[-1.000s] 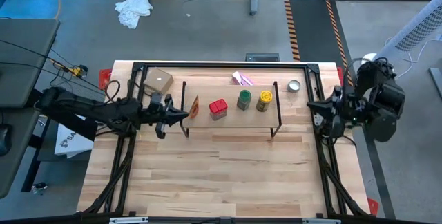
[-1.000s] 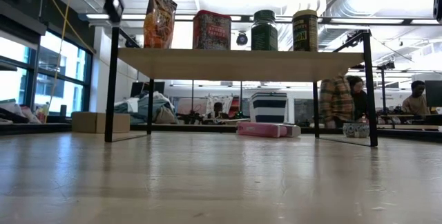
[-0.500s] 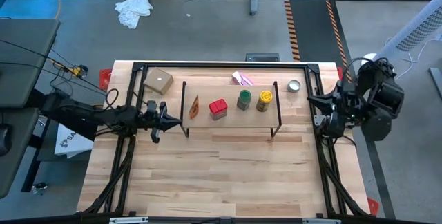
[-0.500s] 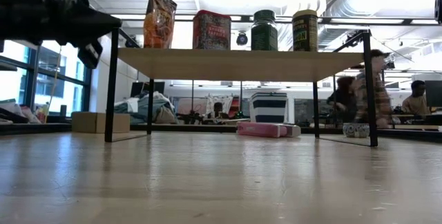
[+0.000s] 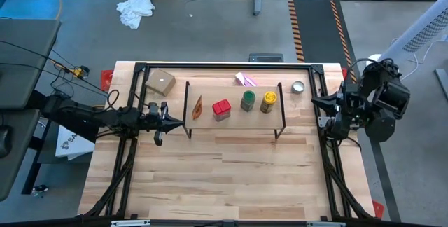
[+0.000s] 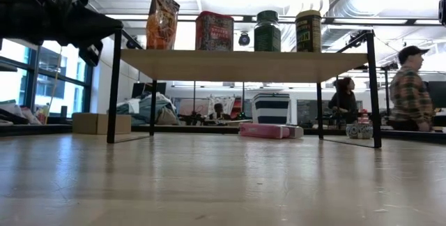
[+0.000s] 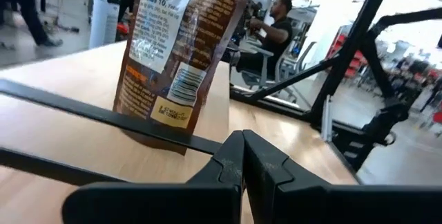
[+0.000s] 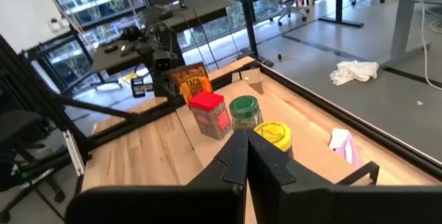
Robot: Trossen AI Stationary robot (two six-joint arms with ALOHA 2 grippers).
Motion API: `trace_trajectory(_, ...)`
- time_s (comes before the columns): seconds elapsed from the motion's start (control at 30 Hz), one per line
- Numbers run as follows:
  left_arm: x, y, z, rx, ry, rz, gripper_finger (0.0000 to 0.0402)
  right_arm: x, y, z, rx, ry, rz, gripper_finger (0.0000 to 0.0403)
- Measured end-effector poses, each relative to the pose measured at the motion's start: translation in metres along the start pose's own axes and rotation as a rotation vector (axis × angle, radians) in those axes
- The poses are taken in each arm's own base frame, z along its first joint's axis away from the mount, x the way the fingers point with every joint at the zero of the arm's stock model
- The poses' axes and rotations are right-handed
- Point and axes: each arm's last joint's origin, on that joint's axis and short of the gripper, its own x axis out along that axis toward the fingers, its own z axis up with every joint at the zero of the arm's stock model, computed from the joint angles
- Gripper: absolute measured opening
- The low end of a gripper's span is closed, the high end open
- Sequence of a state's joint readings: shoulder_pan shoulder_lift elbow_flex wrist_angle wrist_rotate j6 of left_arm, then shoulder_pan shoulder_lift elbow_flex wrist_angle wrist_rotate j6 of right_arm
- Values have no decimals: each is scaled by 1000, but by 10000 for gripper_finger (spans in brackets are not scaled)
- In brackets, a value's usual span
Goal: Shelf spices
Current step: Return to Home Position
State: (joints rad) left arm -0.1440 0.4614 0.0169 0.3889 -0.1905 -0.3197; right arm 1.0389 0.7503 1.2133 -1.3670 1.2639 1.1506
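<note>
Four spices stood in a row on the long light-wood shelf [image 5: 238, 120] with thin black legs: a flat orange-brown packet [image 5: 197, 108], a red boxy container [image 5: 221, 110], a green-lidded jar [image 5: 247, 101] and a yellow jar [image 5: 268, 101]. The left gripper [image 5: 180, 122] hung just beside the shelf's packet end, fingers pressed together on nothing. The right gripper [image 5: 316, 103] waited at the table's right edge — likewise closed and empty.

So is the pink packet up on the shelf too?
No, the pink packet lies down on the table, lower than the shelf top.
</note>
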Motion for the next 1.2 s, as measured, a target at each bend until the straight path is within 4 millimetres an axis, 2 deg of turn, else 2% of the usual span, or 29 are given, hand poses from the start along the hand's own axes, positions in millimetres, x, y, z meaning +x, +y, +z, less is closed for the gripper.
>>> trace_trajectory(0.4, 0, 1, 2, 236, -41, 35, 0, 0, -4, -4, -60, 81, 13, 0)
trace_trajectory(0.7, 0, 0, 4, 252, -61, 41, 1, -1, -10, -12, -65, 104, 13, 0)
trace_trajectory(0.83, 0, 0, 4, 251, -66, 41, 1, 2, -11, -35, 13, 10, 32, 0)
trace_trajectory(0.97, 0, 0, 4, 249, -68, 40, 1, 7, -15, -64, 184, -112, 70, 0)
trace_trajectory(1.1, 0, 0, 5, 248, -72, 40, 1, 10, -24, -85, 279, -117, 107, 0)
trace_trajectory(1.2, 0, 0, 5, 247, -72, 40, 1, 12, -31, -93, 284, -120, 118, 0)
